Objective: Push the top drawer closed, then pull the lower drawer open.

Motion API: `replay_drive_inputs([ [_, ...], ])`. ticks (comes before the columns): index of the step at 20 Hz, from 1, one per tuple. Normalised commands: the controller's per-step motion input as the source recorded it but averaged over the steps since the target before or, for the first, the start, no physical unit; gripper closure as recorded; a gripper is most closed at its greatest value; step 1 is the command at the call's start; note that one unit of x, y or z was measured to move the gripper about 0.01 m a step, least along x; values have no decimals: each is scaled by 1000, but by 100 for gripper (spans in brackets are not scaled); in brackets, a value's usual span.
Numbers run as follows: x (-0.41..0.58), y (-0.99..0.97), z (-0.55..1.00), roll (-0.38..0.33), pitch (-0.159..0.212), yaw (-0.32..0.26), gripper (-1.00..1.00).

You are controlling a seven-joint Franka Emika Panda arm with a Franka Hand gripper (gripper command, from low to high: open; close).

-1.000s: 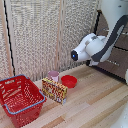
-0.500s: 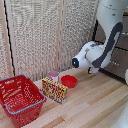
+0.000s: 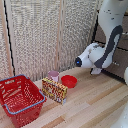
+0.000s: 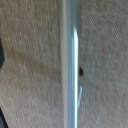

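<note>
panda arm hanging at the exterior view's right, by the cabinet

the gripper's fingers are not visible, so whether it is wide or narrow cannot be told. its wrist camera faces a woven screen panel (image 4: pixel 30 65) and silver post (image 4: pixel 69 60). brown drawer fronts (image 3: pixel 118 64) sit behind the arm (image 3: pixel 102 52); on the wooden floor, red basket (image 3: pixel 19 98), box (image 3: pixel 54 90), red bowl (image 3: pixel 69 81), pink cup (image 3: pixel 53 76).

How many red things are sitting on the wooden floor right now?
2: a red plastic shopping basket at the exterior view's left, and a red bowl behind the patterned box, beside a pink cup. Others may be hidden by the arm.
</note>
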Motion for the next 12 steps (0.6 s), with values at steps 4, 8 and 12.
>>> replay_drive_inputs([
  [4, 83, -190, 0, -3, 1, 4, 100],
  [8, 15, -229, 0, -55, 0, 0, 100],
  [12, 0, -116, 1, -35, 0, 0, 100],
])
